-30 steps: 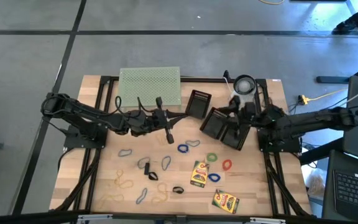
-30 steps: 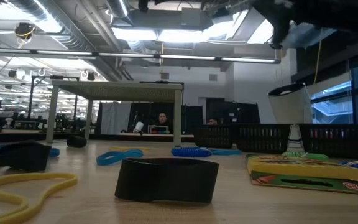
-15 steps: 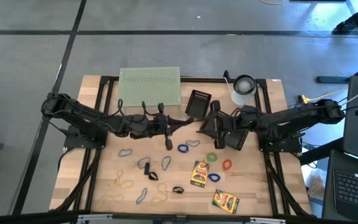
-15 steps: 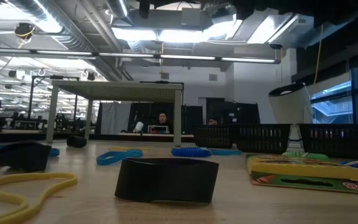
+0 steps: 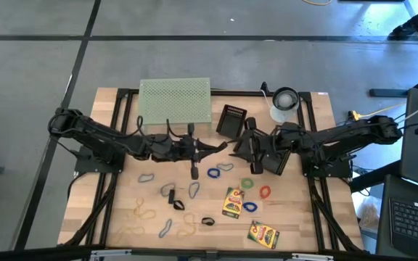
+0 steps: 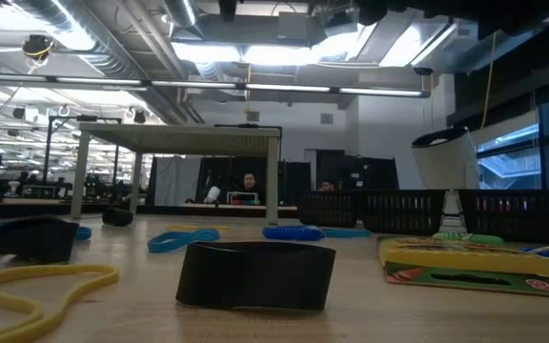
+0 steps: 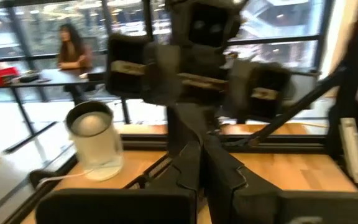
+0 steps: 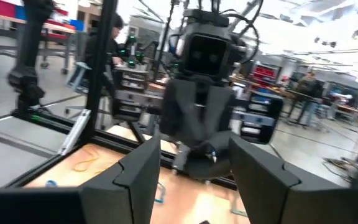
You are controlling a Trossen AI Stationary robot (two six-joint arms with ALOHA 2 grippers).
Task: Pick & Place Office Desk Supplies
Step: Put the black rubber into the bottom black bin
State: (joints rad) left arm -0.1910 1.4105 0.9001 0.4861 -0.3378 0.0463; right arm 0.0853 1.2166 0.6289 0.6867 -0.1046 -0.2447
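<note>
The desk supplies lie loose on the near half of the wooden table. There are blue (image 5: 215, 172), green (image 5: 247, 183), red (image 5: 265, 192) and tan (image 5: 144, 212) rubber bands. There are also small black clips (image 5: 171, 194) and two crayon boxes (image 5: 232, 201) (image 5: 263, 234). Well above them, over the table's middle, my two grippers point level at each other, tip to tip. My left gripper (image 5: 222, 146) (image 7: 205, 171) is shut on a small black thing, held at its tips. My right gripper (image 5: 236, 150) (image 8: 194, 148) is open and empty, with its fingers either side of the left gripper's tips.
A pale green perforated rack (image 5: 175, 101) and a white lamp (image 5: 285, 101) stand at the far edge. One black mesh tray (image 5: 231, 119) sits beside the rack, and another (image 5: 277, 161) lies under my right arm. People sit and stand in the room beyond (image 7: 73, 53).
My right gripper has swung from over the black mesh tray toward the table's left. It rolled as it went and stopped facing my left gripper. My left wrist has turned a little in place. The supplies have not moved.
</note>
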